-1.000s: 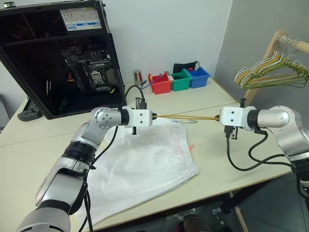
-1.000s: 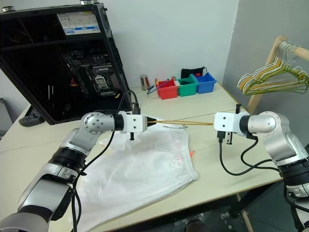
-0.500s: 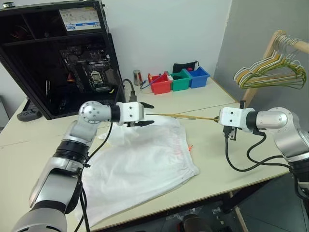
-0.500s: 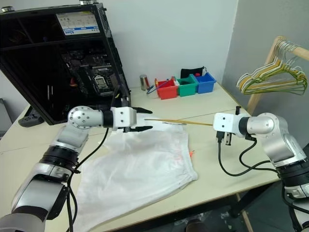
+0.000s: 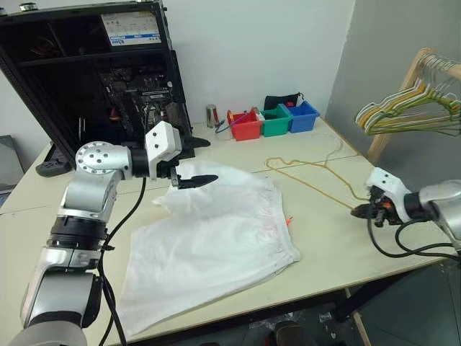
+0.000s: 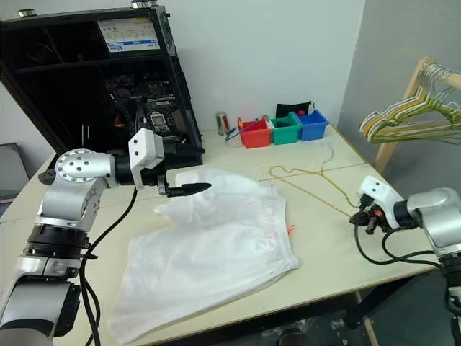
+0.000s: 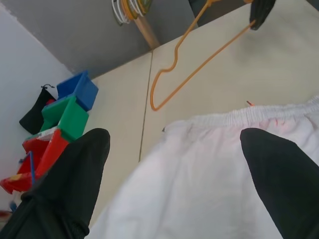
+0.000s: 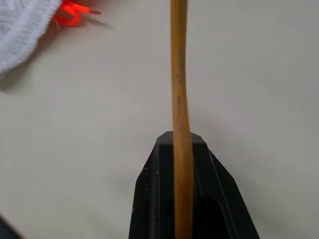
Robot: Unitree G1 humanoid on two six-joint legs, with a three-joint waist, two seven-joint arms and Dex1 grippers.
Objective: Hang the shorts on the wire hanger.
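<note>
Jaws: left gripper [image 5: 193, 160] is spread wide with nothing in it; right gripper [image 5: 359, 210] is pinched on the wire hanger [image 5: 315, 173]
White shorts [image 5: 216, 245] are spread flat on the table [image 5: 338, 245], beside the hanger

The wire hanger [image 8: 179, 99] runs beyond the right wrist view's edge
</note>
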